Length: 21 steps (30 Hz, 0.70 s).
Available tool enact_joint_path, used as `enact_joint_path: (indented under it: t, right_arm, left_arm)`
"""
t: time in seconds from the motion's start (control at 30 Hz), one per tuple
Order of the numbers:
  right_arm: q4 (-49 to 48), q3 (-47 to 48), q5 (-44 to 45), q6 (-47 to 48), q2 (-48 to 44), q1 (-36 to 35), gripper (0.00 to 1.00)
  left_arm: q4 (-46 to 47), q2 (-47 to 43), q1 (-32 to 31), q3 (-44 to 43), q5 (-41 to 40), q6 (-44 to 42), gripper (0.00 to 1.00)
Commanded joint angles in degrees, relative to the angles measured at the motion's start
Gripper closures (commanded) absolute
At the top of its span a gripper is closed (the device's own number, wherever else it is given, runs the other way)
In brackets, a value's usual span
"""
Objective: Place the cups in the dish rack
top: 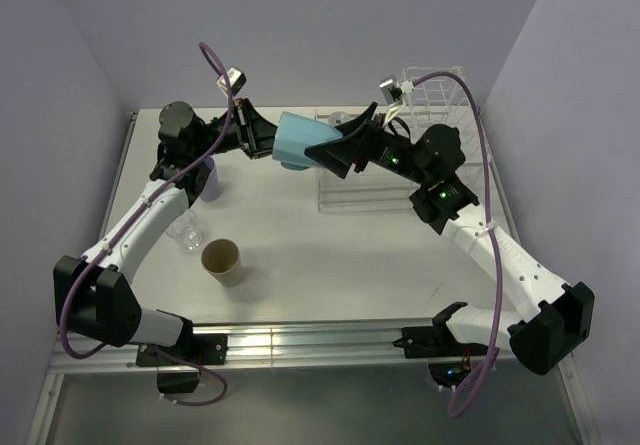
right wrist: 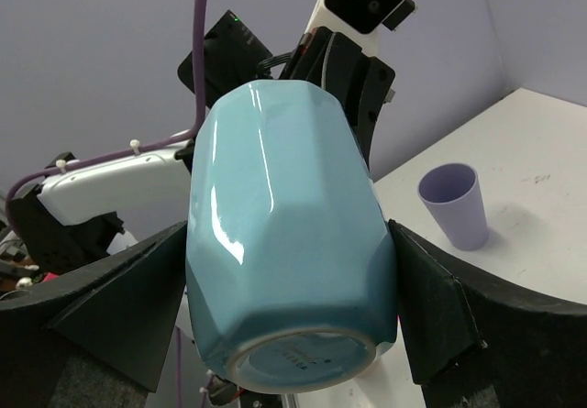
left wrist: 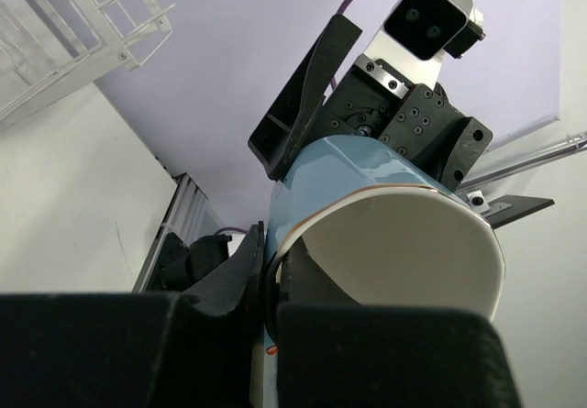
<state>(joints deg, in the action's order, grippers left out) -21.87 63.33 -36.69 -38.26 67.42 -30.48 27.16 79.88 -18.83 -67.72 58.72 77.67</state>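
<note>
A light blue mug (top: 297, 140) hangs on its side in the air between both grippers, left of the white wire dish rack (top: 372, 197). My left gripper (top: 272, 143) is shut on its rim, one finger inside and one outside (left wrist: 271, 280). My right gripper (top: 326, 137) straddles the mug's body near the base, its fingers against both sides (right wrist: 289, 307). The mug fills both wrist views (left wrist: 353, 165) (right wrist: 284, 215). A lavender tumbler (top: 210, 178), a clear glass (top: 188, 233) and a tan brown cup (top: 222, 261) stand on the table at the left.
The rack's taller divider section (top: 435, 90) stands at the back right; its corner shows in the left wrist view (left wrist: 87, 27). The lavender tumbler also shows in the right wrist view (right wrist: 452, 204). Walls close in on the table's left, back and right.
</note>
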Motion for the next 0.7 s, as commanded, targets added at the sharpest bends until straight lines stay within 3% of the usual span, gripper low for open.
enact_joint_path:
  t: [0.0,0.13,0.17,0.23,0.27,0.33,0.4,0.5,0.67]
  right_arm:
    - [0.86,1.71,-0.49,1.08,0.08,-1.16,0.09]
    - [0.69,1.62,-0.75,0.64,0.08,-1.16,0.23]
    - [0.60,1.62,-0.75,0.38,0.08,-1.16,0.36]
    - [0.34,1.79,-1.19,0.03,0.08,-1.16,0.49]
    - [0.25,1.88,-1.54,-0.32,0.43,-1.16,0.63]
    - [-0.02,1.88,-1.98,-0.67,0.52,-1.16,0.78]
    - [0.24,1.97,-1.81,-1.03,0.52,-1.16,0.99]
    - [0.07,2.06,-1.46,-1.73,0.08,-1.25,1.00]
    - [1.12,2.67,-1.02,-2.35,-0.35,-1.16,1.00]
  left_arm:
    - [6.32,-0.25,-0.51,-1.18,-1.77,1.43,1.00]
    - [7.82,0.19,-0.51,-0.40,-1.94,2.13,1.00]
    - [8.08,0.19,-0.51,-0.22,-1.94,2.22,1.00]
    - [8.52,0.37,-0.51,-0.04,-2.03,2.31,1.00]
    - [8.70,0.45,-0.51,0.05,-2.03,2.31,1.00]
    - [9.40,0.63,-0.51,0.22,-2.03,2.57,1.00]
    - [9.49,0.81,-0.51,0.22,-2.03,2.49,1.00]
    - [8.97,1.07,-0.51,0.31,-2.03,1.96,1.00]
    - [10.36,1.51,-0.51,1.36,-2.64,2.57,0.87]
